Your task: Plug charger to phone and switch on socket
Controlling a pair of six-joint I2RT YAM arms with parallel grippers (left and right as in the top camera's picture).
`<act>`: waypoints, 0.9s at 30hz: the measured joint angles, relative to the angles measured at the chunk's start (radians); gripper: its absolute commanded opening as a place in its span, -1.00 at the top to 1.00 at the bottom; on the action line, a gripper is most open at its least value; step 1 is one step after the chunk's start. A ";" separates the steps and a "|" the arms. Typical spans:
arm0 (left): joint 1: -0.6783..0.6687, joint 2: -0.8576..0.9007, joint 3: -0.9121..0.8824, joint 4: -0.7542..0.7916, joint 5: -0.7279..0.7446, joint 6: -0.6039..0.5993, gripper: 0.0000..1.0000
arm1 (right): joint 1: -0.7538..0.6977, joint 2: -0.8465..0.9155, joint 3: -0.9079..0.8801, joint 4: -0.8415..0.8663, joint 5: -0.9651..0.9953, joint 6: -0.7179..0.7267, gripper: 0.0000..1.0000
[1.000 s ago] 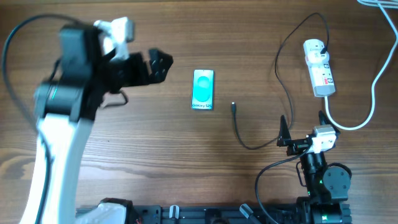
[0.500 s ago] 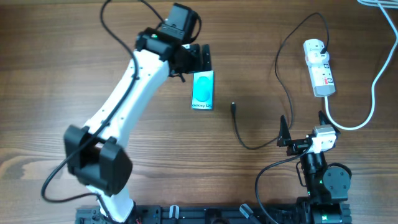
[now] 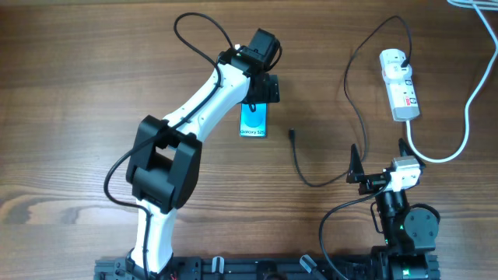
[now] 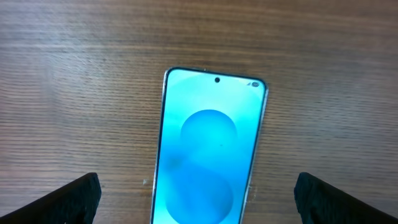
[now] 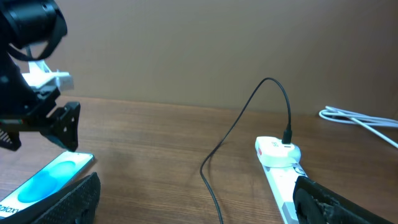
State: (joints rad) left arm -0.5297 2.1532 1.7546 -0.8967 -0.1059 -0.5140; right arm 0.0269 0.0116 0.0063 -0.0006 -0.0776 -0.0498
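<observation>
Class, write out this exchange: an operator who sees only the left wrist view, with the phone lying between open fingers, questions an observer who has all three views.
Operator: My view shows just the phone on wood. Where is the charger tip?
Observer: It lies on the table to the right of the phone, apart from it.
Operator: And the socket?
Observer: It lies at the far right, and the charger's cable runs to the white plug at its far end.
</observation>
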 measured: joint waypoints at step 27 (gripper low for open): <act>-0.008 0.126 0.004 -0.044 0.072 0.113 -0.72 | 0.000 0.000 0.000 0.000 0.000 0.000 -0.99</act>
State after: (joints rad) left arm -0.5377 2.2791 1.7584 -0.9405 -0.0338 -0.4011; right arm 0.0269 0.0116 0.0063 -0.0006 -0.0776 -0.0498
